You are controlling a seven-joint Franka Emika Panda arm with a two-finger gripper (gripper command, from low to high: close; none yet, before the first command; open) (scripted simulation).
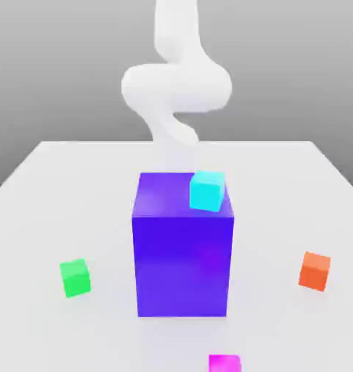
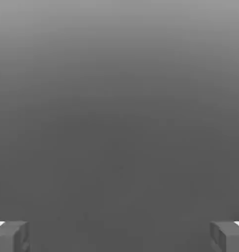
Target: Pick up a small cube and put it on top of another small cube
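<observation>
While my gripper [image 2: 119, 236] sits with its two fingertips [image 2: 11, 236] spread wide and nothing between them, I'm sizing up what I have to lift. On the hand view the grey pads stand far apart against plain grey backdrop. On the exterior view the white arm [image 1: 176, 87] curls up behind the big blue-purple block [image 1: 183, 251], well away from any of the small cubes.

My target, the magenta cube [image 1: 224, 362], lies on the white table [image 1: 56, 189] at the near edge of the exterior view, in front of the block and slightly toward the exterior view's right; it is cut off by the frame, so I cannot read its full shape. The green cube [image 1: 75, 277], where it must end up, rests on the table toward the exterior view's left, well apart from the magenta one.

I judge the magenta cube to be rigid, light and flat-sided (probably smooth, so a bit slippery). I would take it across two opposite vertical faces, centred, pads square to them. A cyan cube [image 1: 208, 190] sits atop the block, and an orange cube [image 1: 314, 271] lies toward the right; neither concerns me.
</observation>
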